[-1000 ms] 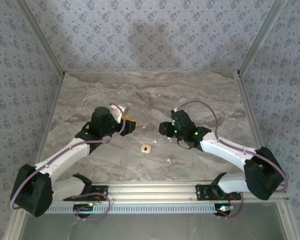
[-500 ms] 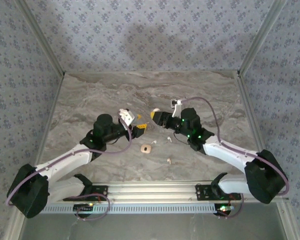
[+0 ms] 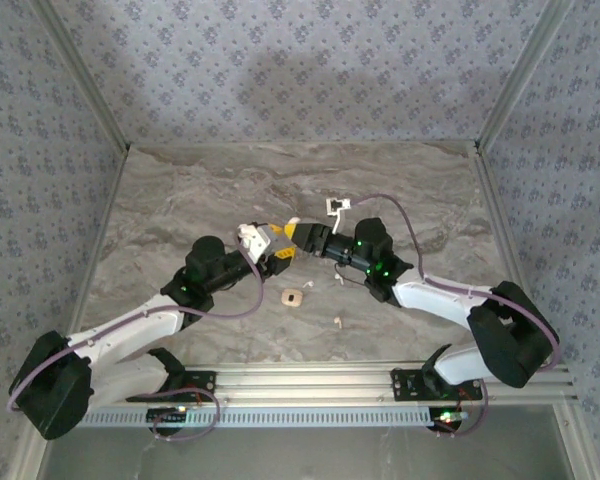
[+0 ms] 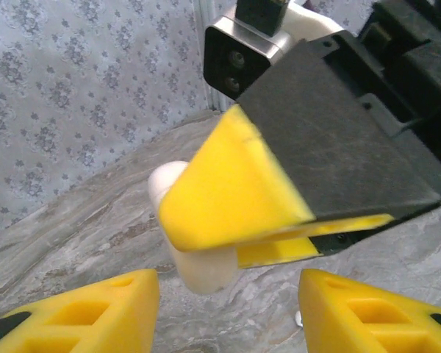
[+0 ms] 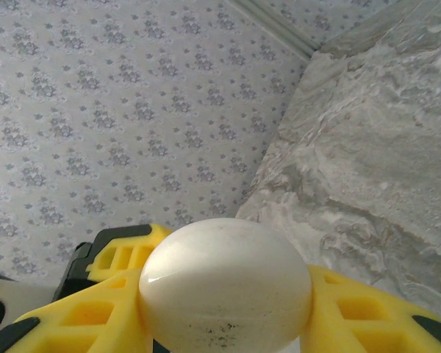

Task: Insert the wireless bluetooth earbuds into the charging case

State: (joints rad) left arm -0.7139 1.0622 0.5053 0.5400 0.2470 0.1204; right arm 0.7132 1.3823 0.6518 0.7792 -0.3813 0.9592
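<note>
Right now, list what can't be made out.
White pod: any lid seam; right wrist view gives one smooth side, a yellow finger of the right gripper covers it in left wrist view.
Earbuds: too small in top view.
Left gripper: finger bases cut by bottom edge, left wrist view.

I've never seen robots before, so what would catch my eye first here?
Above the middle of the marble table, the right claw grips a white egg-shaped case and holds it up to the open left claw, nearly tip to tip. Tiny whitish earbuds lie loose on the marble nearby.
</note>
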